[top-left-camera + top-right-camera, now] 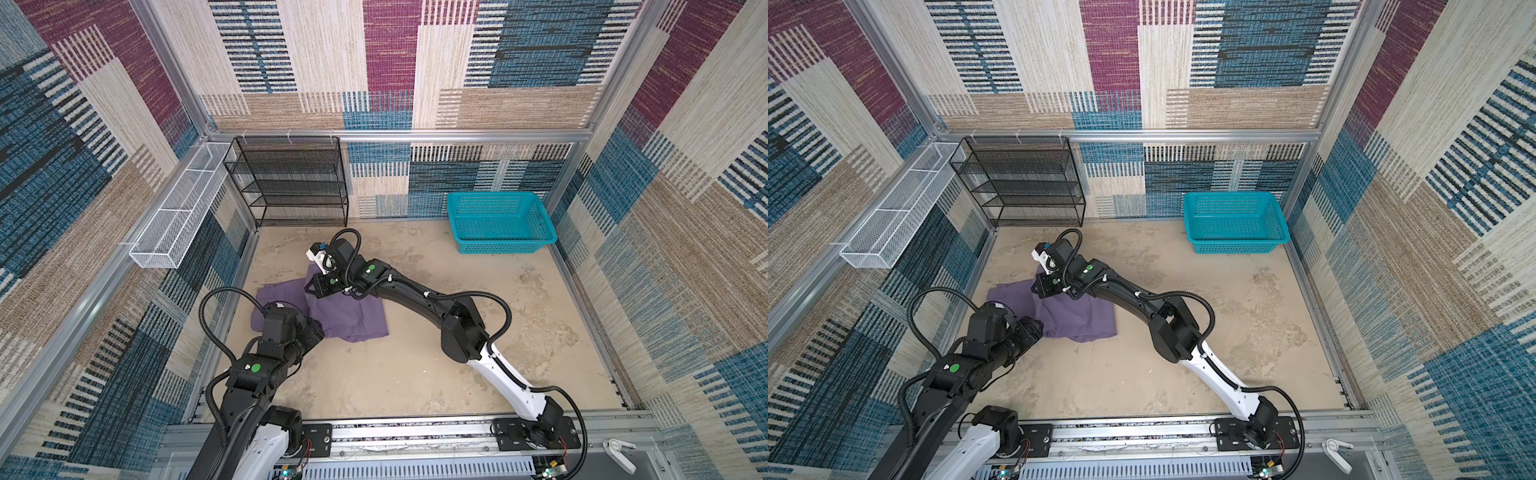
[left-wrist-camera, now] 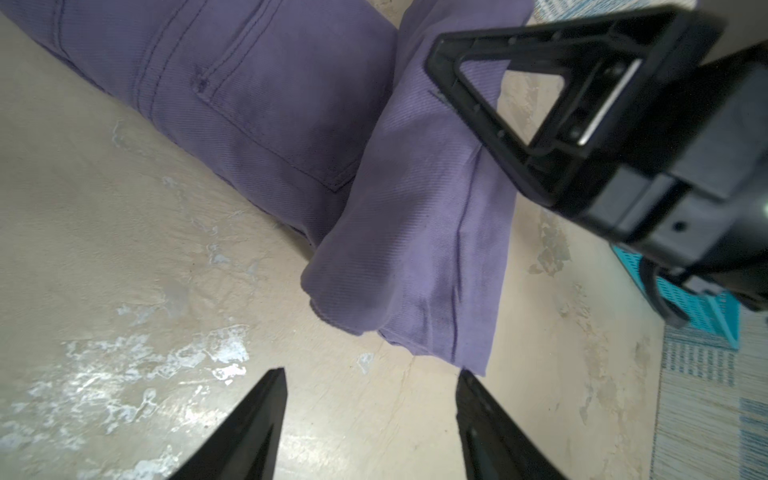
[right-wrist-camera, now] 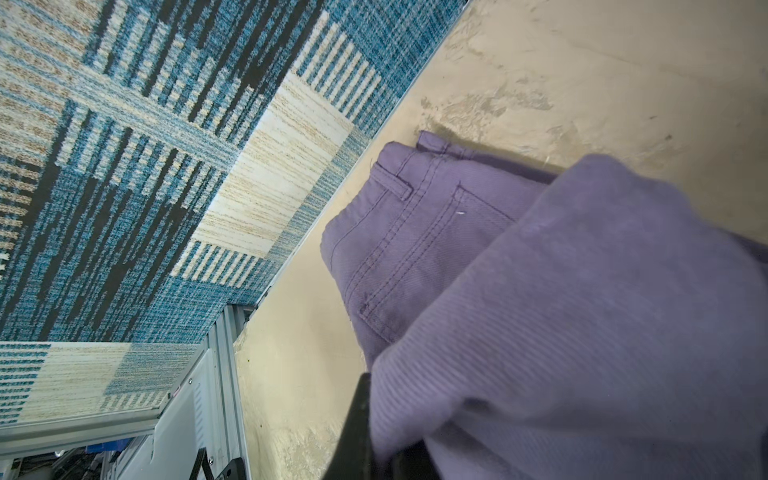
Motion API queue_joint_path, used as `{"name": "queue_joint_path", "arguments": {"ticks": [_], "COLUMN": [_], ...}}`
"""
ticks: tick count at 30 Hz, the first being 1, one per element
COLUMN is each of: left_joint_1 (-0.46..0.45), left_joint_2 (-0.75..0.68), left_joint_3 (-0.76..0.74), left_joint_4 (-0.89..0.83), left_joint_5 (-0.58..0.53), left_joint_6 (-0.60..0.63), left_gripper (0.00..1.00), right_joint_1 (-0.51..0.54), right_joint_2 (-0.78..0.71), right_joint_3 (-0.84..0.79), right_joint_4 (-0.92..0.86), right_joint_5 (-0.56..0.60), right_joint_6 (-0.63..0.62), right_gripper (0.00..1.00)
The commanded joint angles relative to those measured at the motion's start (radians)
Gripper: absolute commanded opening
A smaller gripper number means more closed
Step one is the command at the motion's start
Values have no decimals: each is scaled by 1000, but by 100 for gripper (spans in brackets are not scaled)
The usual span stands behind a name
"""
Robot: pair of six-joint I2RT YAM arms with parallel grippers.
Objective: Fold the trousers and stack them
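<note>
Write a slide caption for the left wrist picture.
Left gripper, open above the table, faces folded purple trousers pinched by the right gripper.

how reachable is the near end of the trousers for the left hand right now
Probably yes: the left hand is open just short of the trousers, with only bare table between; the right hand sits farther along.

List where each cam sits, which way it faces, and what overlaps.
Top views: high over the base rail, facing down at the table and back wall; left arm, right arm show.
Left wrist: on the left arm, facing the trousers; open left gripper, right gripper beyond.
Right wrist: facing the left wall; cloth over its fingers.
Shared: trousers in all; teal basket in top views and left wrist.
</note>
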Motion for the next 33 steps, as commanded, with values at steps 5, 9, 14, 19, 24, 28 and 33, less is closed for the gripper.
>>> {"name": "queue_joint_path", "arguments": {"ticks": [5, 9, 14, 19, 24, 28, 33], "left_joint_1": [6, 11, 19, 22, 23, 22, 22], "left_joint_2": [141, 245, 412, 455, 456, 447, 485], "left_joint_3": [16, 64, 116, 134, 198, 236, 251], "left_joint_4": [175, 278, 305, 309, 199, 117, 123], "left_joint_5": [-14, 47, 69, 38, -11, -52, -73], "left_joint_6": [154, 205, 235, 231, 245, 258, 268], "left_gripper": [81, 82, 65, 30, 32, 66, 69], "right_joint_1": [0, 0, 1, 1, 1, 1, 1], "right_joint_2": [-9, -13, -20, -25, -27, -23, -21], "right_joint_3": [3, 3, 1, 1, 5, 9, 8], "right_joint_4": [47, 46, 43, 41, 39, 35, 33], "right_joint_5": [-37, -47, -56, -62, -57, -61, -83], "right_joint_6": [-2, -2, -2, -1, 0, 3, 11], "right_gripper": [0, 0, 0, 0, 0, 0, 0]}}
